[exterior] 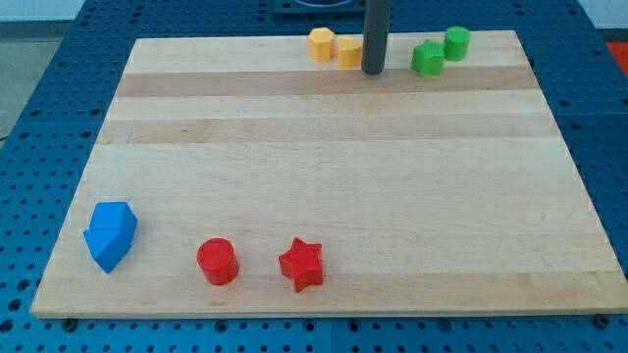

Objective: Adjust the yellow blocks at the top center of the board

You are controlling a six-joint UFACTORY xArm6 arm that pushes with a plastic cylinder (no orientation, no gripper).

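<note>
Blue block (111, 235): near left corner of the worktop (324, 186), angular shape, well apart from everything at the far edge.
Red cylinder (217, 262): near edge, left of centre.
Red star (301, 265): near edge, just right of the red cylinder, not touching it.
Yellow block, left (322, 44): far edge, centre; rounded many-sided shape, exact form hard to make out.
Yellow block, right (349, 51): touching or nearly touching the left yellow one; its right side is cut off by the rod, so shape is uncertain.
Pair axis: the two yellows lie side by side along the far edge, running left to right.
My tip (372, 72): rests on the worktop just right of the right yellow block, slightly nearer than it; whether it touches the block, cannot tell.
Tool state: a plain rod, nothing to spread or pinch; holds nothing.
Key relation: both yellows lie to the left of the tip, so a leftward push would likely meet the right one first and drive it into the left one.
Green blocks: a star-like one (428, 59) and a cylinder (456, 42), right of the tip, clear of it.
Hidden: upper rod leaves the view at the top; arm not seen.
</note>
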